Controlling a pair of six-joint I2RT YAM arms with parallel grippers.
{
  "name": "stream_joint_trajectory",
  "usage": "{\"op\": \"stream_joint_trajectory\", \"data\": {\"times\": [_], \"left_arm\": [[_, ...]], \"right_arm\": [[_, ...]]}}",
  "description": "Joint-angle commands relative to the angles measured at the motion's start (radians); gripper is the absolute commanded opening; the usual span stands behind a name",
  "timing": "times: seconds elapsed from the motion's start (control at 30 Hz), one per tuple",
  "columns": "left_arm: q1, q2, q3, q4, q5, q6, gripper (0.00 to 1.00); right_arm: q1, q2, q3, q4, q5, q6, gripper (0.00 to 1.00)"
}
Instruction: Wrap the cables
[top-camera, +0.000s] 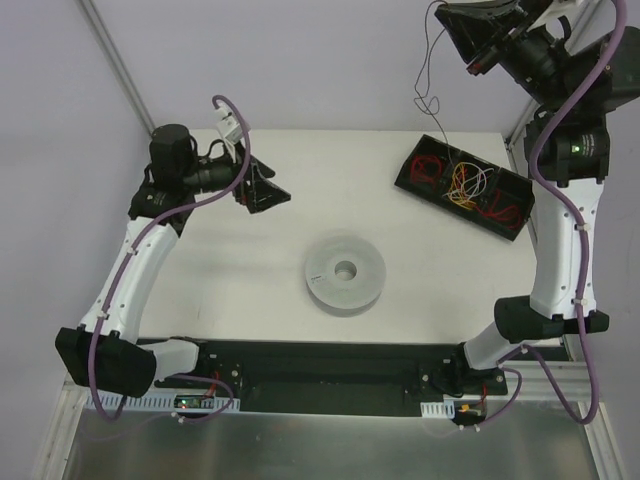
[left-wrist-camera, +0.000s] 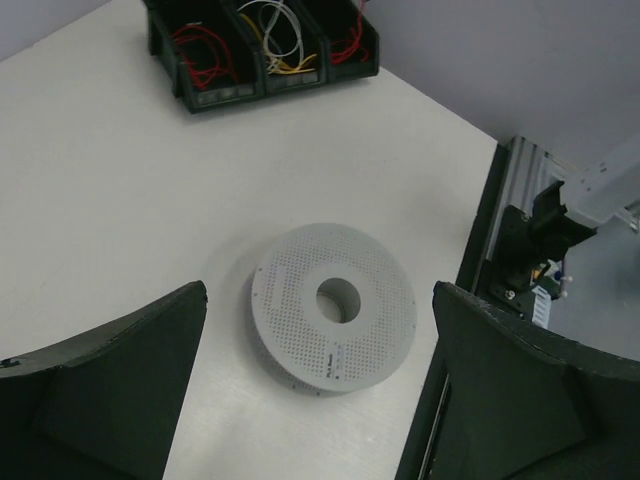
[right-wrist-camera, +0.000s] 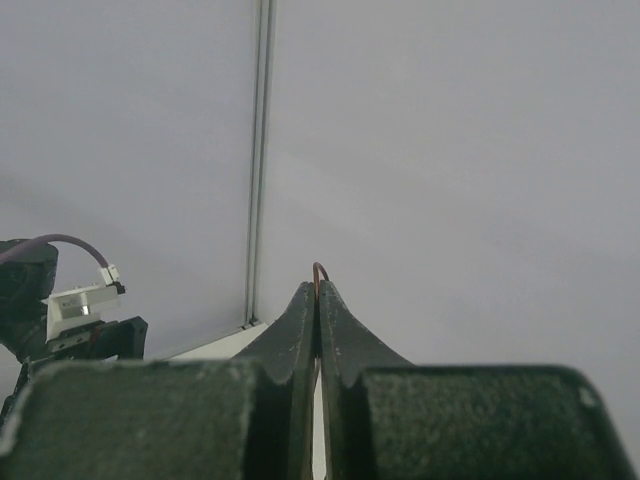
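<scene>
My right gripper (top-camera: 440, 12) is raised high at the top right and is shut on a thin dark cable (top-camera: 428, 90). The cable hangs down in curls toward the black bins (top-camera: 515, 190). In the right wrist view a small loop of the cable (right-wrist-camera: 319, 270) sticks out above the closed fingertips (right-wrist-camera: 300, 310). The grey perforated spool (top-camera: 345, 272) lies flat mid-table and also shows in the left wrist view (left-wrist-camera: 335, 305). My left gripper (top-camera: 272, 190) is open and empty, held above the table behind and slightly left of the spool.
A black bin row at the back right holds red, yellow and white wires (top-camera: 466, 181); it also shows in the left wrist view (left-wrist-camera: 262, 45). The table's near edge has a black rail (top-camera: 330, 365). Frame posts stand at the back left (top-camera: 110, 60) and right.
</scene>
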Motion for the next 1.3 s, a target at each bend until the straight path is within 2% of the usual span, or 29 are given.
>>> {"op": "stream_joint_trajectory", "data": {"times": [0.0, 0.17, 0.3, 0.37, 0.5, 0.63, 0.77, 0.93, 1.0, 1.03, 1.1, 1.17, 1.2, 1.23, 1.27], "left_arm": [[-0.138, 0.033, 0.013, 0.219, -0.016, -0.06, 0.95], [-0.288, 0.2, 0.154, 0.426, -0.15, -0.144, 0.95], [-0.33, 0.361, 0.292, 0.737, -0.253, -0.344, 0.95], [-0.339, 0.439, 0.396, 0.802, -0.271, -0.402, 0.94], [-0.361, 0.571, 0.565, 0.839, -0.227, -0.436, 0.97], [-0.388, 0.671, 0.662, 0.851, -0.129, -0.465, 0.99], [-0.425, 0.708, 0.648, 0.882, -0.035, -0.468, 0.99], [-0.46, 0.739, 0.644, 0.899, 0.012, -0.479, 0.97], [-0.473, 0.748, 0.653, 0.865, 0.002, -0.458, 0.88], [-0.476, 0.753, 0.659, 0.848, -0.015, -0.45, 0.79], [-0.476, 0.759, 0.673, 0.839, -0.047, -0.458, 0.57], [-0.476, 0.765, 0.697, 0.818, -0.072, -0.456, 0.24], [-0.476, 0.765, 0.703, 0.808, -0.089, -0.461, 0.11], [-0.476, 0.765, 0.706, 0.804, -0.102, -0.464, 0.0], [-0.476, 0.763, 0.705, 0.794, -0.118, -0.467, 0.0]], "right_arm": [[0.016, -0.028, -0.028, 0.057, 0.028, -0.029, 0.01], [0.016, -0.069, -0.124, 0.056, 0.041, -0.063, 0.01], [0.016, -0.098, -0.19, 0.033, 0.009, -0.069, 0.01], [0.016, -0.117, -0.232, 0.022, -0.02, -0.072, 0.01], [0.018, -0.141, -0.305, 0.001, -0.059, -0.069, 0.01], [0.016, -0.157, -0.359, 0.005, -0.089, -0.055, 0.01], [0.016, -0.16, -0.373, 0.005, -0.111, -0.055, 0.01], [0.016, -0.152, -0.373, 0.007, -0.145, -0.028, 0.01], [0.018, -0.155, -0.38, 0.007, -0.154, -0.02, 0.01], [0.016, -0.157, -0.384, 0.007, -0.158, -0.018, 0.01], [0.015, -0.166, -0.403, -0.005, -0.159, -0.028, 0.0], [0.009, -0.178, -0.425, -0.039, -0.155, -0.048, 0.01], [-0.003, -0.183, -0.437, -0.056, -0.155, -0.051, 0.01], [-0.014, -0.187, -0.46, -0.07, -0.154, -0.049, 0.06], [-0.03, -0.192, -0.48, -0.078, -0.155, -0.043, 0.15]]}}
